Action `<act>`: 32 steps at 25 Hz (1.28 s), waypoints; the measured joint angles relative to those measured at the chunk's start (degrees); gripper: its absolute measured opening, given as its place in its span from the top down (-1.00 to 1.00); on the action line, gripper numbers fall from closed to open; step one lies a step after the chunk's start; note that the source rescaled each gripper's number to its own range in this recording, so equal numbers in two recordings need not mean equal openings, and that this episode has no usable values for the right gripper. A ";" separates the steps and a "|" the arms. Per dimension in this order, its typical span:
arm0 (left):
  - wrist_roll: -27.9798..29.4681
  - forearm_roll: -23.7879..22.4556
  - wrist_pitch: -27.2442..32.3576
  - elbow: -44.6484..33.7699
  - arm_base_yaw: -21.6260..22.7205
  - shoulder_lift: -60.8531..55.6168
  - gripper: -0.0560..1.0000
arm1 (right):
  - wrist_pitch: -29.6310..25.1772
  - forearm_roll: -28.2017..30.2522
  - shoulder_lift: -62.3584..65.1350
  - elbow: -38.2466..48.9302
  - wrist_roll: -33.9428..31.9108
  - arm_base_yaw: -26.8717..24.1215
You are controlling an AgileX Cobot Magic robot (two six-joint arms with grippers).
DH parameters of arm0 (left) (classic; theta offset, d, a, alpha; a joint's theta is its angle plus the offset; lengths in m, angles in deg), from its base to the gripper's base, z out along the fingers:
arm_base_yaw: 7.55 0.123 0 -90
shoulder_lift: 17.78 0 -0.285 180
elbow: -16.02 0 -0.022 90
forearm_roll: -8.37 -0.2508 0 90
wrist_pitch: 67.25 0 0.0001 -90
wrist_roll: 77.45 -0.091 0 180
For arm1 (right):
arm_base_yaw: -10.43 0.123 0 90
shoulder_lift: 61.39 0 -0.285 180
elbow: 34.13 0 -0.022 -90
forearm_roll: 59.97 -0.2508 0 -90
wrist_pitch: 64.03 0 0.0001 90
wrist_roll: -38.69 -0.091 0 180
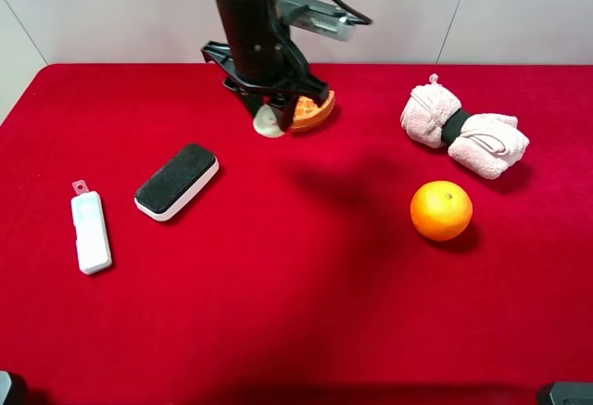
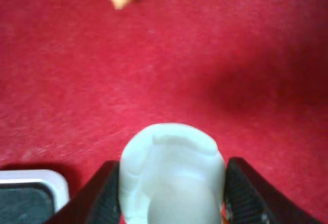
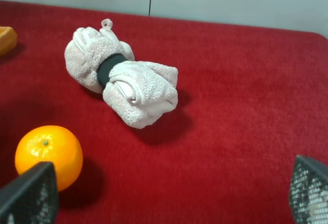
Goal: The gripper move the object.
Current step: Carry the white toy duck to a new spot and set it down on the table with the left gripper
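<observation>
1. The object (image 1: 268, 123), a small cream-white lumpy knob, is held in the air above the far side of the red tablecloth (image 1: 296, 312), a little left of the middle in the high view. The left gripper (image 1: 271, 110) holds it, pointing straight down from a dark arm. A waffle-patterned orange piece (image 1: 315, 111) lies just to its right. On the near left lie a black-topped white eraser (image 1: 176, 181) and a white case (image 1: 91, 230) with a pink tab. On the right are a pink rolled towel (image 1: 463, 132) with a black band and, nearer, an orange (image 1: 441, 209).
2. In the left wrist view the object fills the gap between the black fingers (image 2: 100, 197), which press against both its sides. It is held clear of the cloth.
3. In the right wrist view the right gripper (image 3: 169, 193) is spread wide with nothing between its tips. It is near the orange, with the towel beyond.
</observation>
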 joint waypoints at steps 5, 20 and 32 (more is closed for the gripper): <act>1.42 0.00 -1.15 0.00 -3.53 0.00 0.82 | 0.00 0.00 0.00 0.00 0.00 0.00; 2.46 0.00 -6.35 0.00 -11.33 0.00 0.85 | 0.00 0.00 0.00 0.00 0.00 0.00; 2.52 0.00 -8.23 0.00 -15.07 1.74 0.88 | 0.00 0.00 0.00 0.00 0.00 0.00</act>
